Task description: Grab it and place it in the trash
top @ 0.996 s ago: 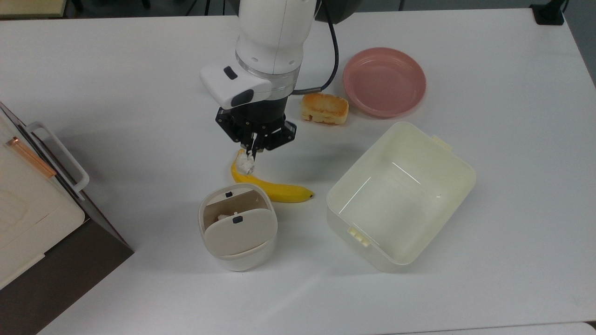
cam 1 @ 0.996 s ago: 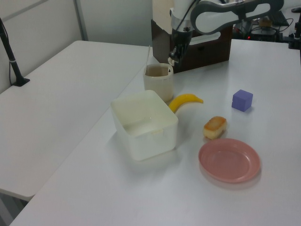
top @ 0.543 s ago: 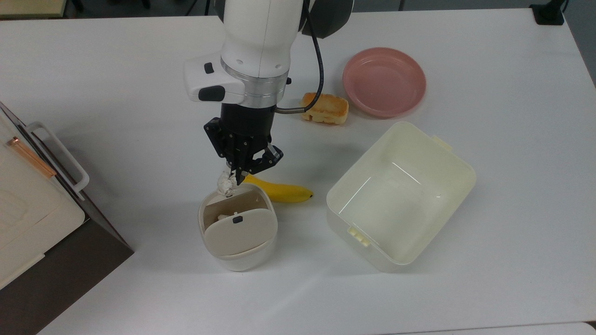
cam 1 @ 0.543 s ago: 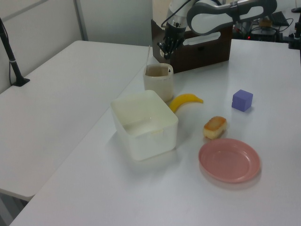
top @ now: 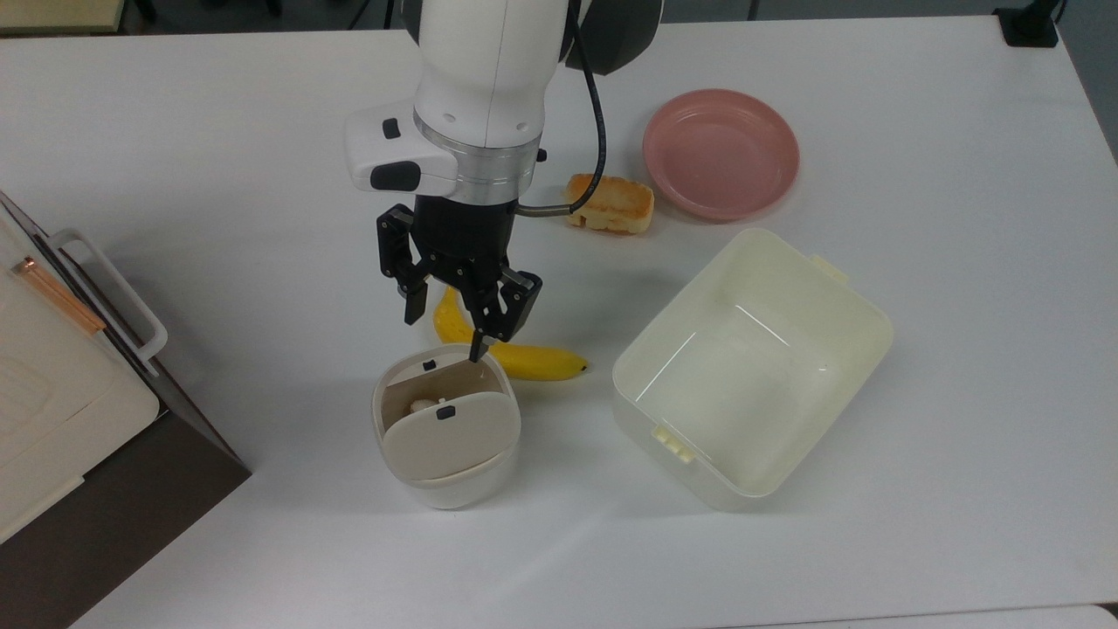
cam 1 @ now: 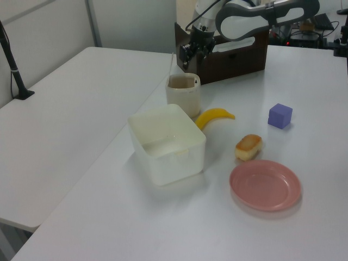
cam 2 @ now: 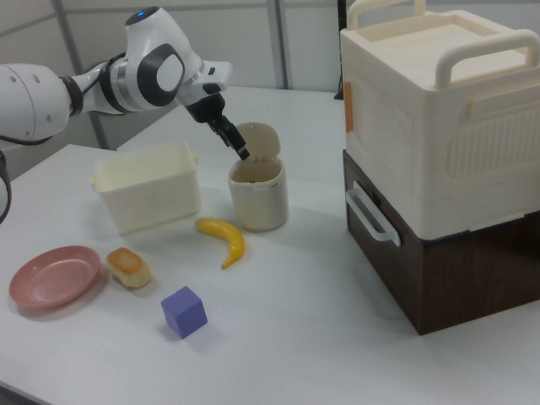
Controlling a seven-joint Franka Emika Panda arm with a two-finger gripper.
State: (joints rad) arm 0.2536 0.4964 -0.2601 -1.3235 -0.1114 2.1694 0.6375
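Observation:
The trash is a small white bin with a beige one-piece lid, which stands raised open. It stands near the middle of the table and also appears as the trash and the trash. A small white lump, which looks like the paper wad, lies inside the open bin. My gripper hangs open just above the bin's far rim, with nothing between its fingers. The gripper and the gripper are over the bin here too.
A banana lies right behind the bin, under the gripper. A cream tub stands at the top view's right, with a toasted bread piece and a pink plate beyond it. A purple cube sits apart. A brown box with a cream case stands beside the bin.
The gripper carried the wad from over the banana to the bin's rim, then opened. The wad has left the fingers.

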